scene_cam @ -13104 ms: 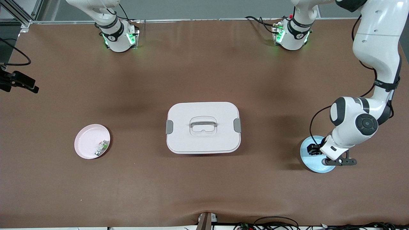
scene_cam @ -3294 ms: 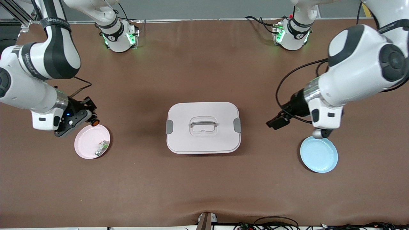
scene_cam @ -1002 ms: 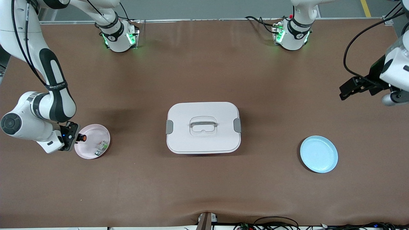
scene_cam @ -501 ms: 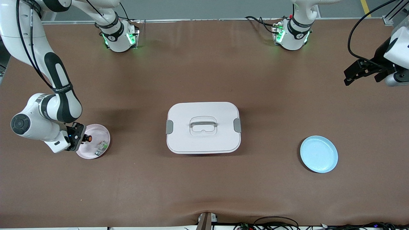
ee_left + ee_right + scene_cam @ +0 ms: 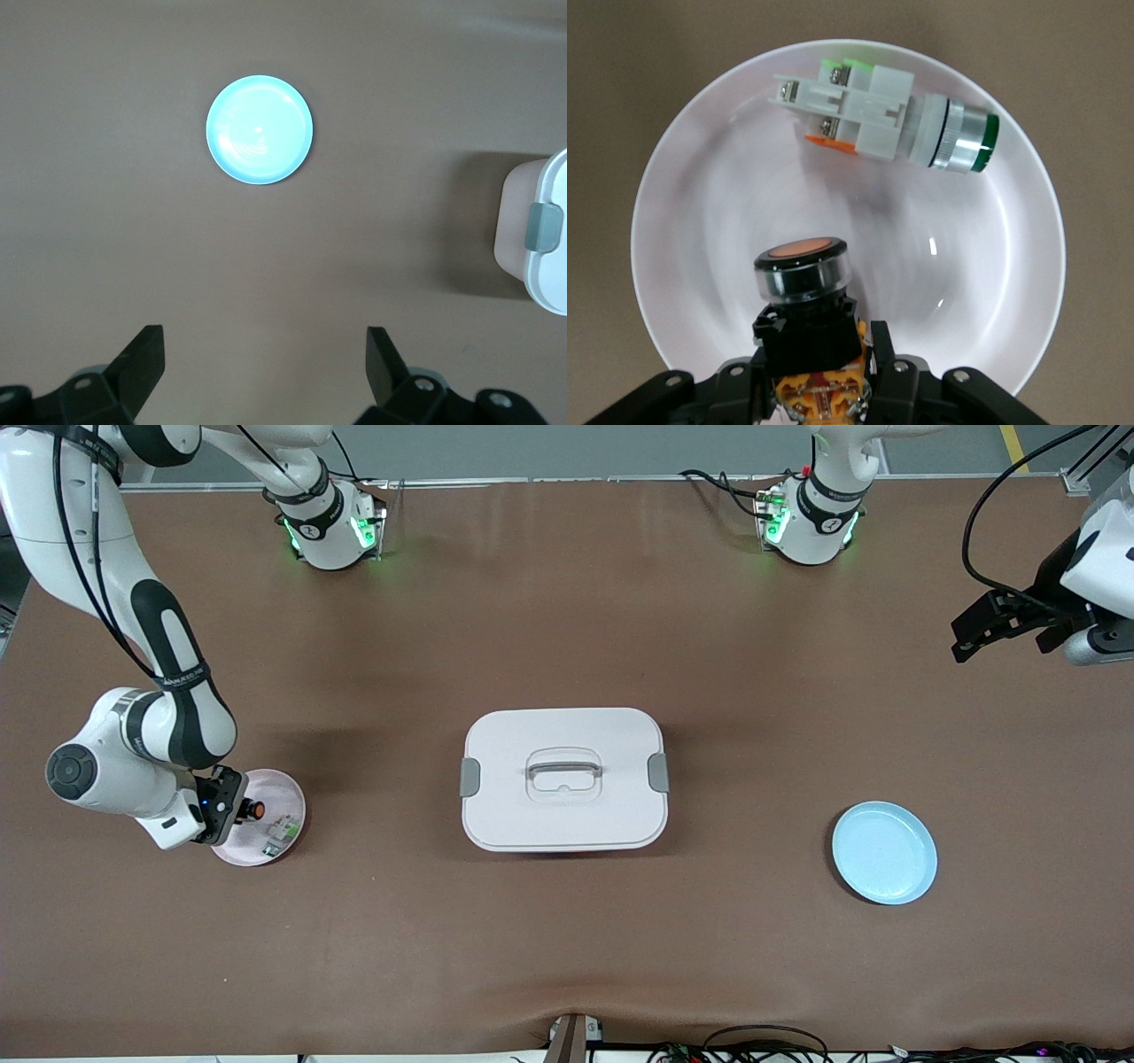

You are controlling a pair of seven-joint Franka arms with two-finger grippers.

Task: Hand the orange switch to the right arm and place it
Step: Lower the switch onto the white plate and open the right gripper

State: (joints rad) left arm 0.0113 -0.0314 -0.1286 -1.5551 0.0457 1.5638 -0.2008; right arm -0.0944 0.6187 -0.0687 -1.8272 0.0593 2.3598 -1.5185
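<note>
Right end effector (image 5: 819, 372) grasps the orange switch (image 5: 803, 266) over the pink plate (image 5: 700, 230).
Left end effector (image 5: 266, 372), released and empty, waits above the bench (image 5: 567, 921), near its edge.

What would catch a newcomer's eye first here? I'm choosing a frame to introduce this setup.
Probably the orange switch, gripped in the right gripper just over the pink plate, where a green-and-white switch part already lies. Next, the big white lidded box at the table's middle. The left gripper hangs open, with the bare blue plate toward its end of the table.
</note>
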